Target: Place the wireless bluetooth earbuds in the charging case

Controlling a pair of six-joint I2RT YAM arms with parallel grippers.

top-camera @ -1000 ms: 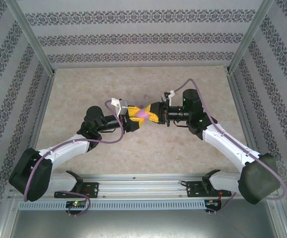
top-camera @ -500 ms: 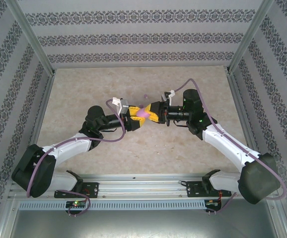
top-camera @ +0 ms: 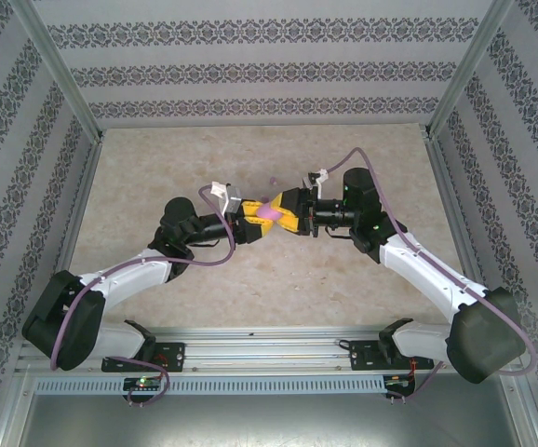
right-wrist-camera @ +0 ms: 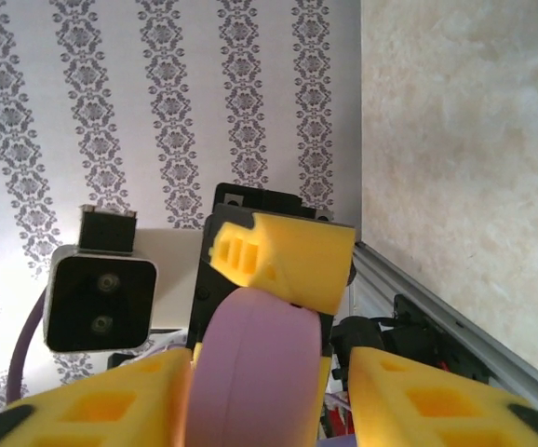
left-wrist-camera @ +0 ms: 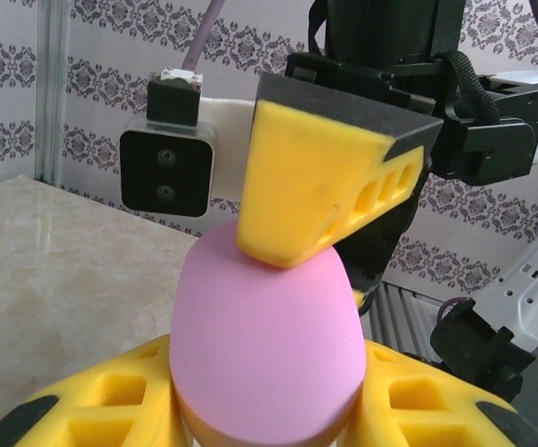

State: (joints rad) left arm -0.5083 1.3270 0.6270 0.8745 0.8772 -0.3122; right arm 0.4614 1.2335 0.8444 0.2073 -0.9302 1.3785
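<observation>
The charging case (top-camera: 269, 212) is a smooth pink-purple egg held above the middle of the table. My left gripper (top-camera: 261, 221) is shut on it, and its yellow fingers (left-wrist-camera: 92, 410) press both sides of the case (left-wrist-camera: 264, 335). My right gripper (top-camera: 284, 213) meets it from the right. One right finger (left-wrist-camera: 316, 186) rests on the top of the case. In the right wrist view, the case (right-wrist-camera: 250, 372) lies against one finger (right-wrist-camera: 120, 410), with a gap to the other, so the right gripper (right-wrist-camera: 269, 382) is open. Two tiny pale purple earbuds lie on the table behind the grippers.
The beige marble tabletop (top-camera: 157, 168) is enclosed by patterned walls and a metal frame (top-camera: 60, 84). The left wrist camera (right-wrist-camera: 97, 298) and the right wrist camera (left-wrist-camera: 167, 172) face each other at close range. Purple cables loop over both arms.
The left arm has edged a little to the right, bringing the case closer into the right gripper. The right arm has barely moved.
</observation>
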